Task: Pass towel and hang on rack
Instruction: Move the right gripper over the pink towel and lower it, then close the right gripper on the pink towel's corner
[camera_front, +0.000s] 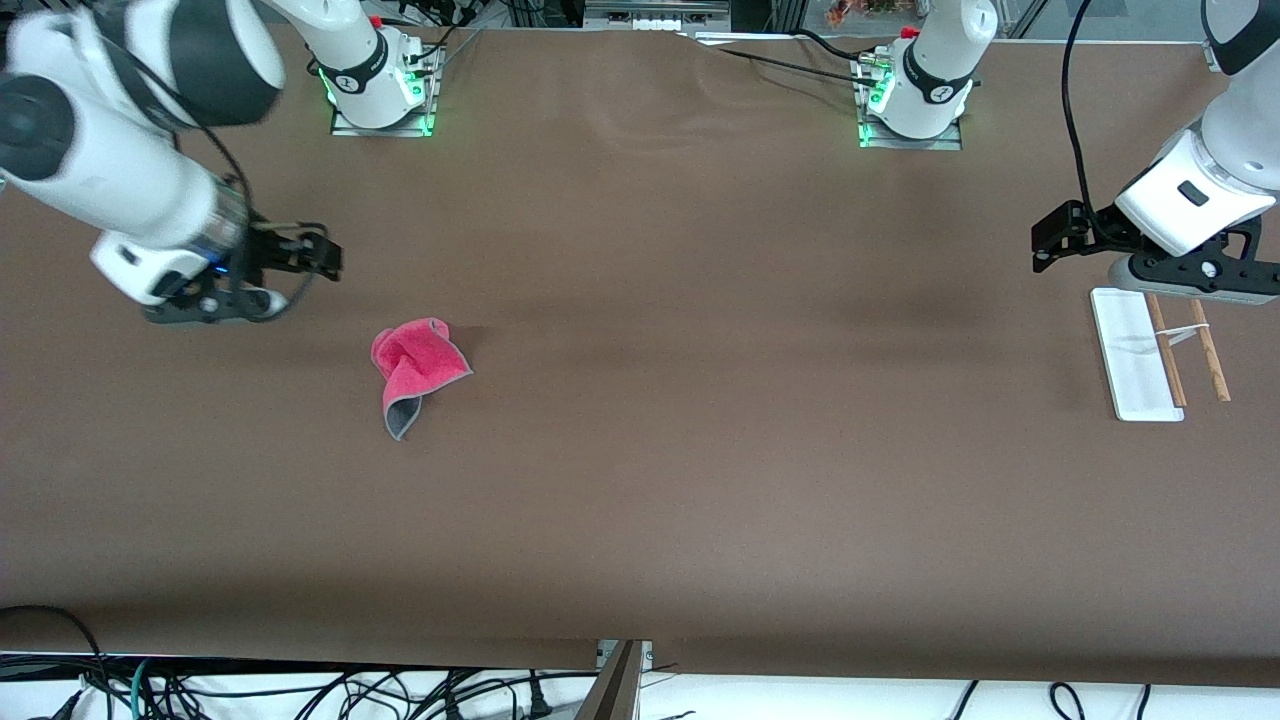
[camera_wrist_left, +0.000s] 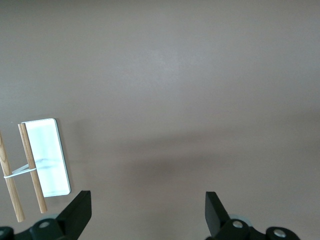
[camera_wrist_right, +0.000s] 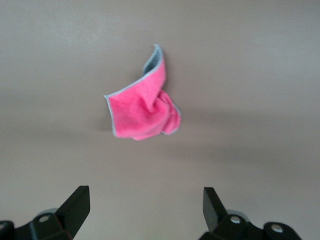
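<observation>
Over the right arm's end of the table, the right gripper (camera_front: 322, 252) hangs in the air with its jaws spread wide, nothing between them; the right wrist view shows both fingertips (camera_wrist_right: 80, 200) apart with bare brown table (camera_front: 700, 450) under them. Towel (camera_front: 415, 372) lies crumpled on the table, apart from that gripper, nearer the front camera and a bit more toward the table's middle. Pink side up, grey trim showing, one grey corner flipped toward the front camera. Same towel in the right wrist view (camera_wrist_right: 144, 112), well clear of the fingers.

Left gripper (camera_front: 1050, 240) is over the left arm's end, jaws also wide apart and holding nothing, fingertips (camera_wrist_left: 80, 205) visible in its wrist view. Rack (camera_front: 1160, 355) sits just beside it, close to the table's edge at that end: white base flat, two wooden rods alongside, white crosspiece joining them. Rack in the left wrist view (camera_wrist_left: 45, 157).

Wide bare stretch of table between towel and rack. No readable writing anywhere.
</observation>
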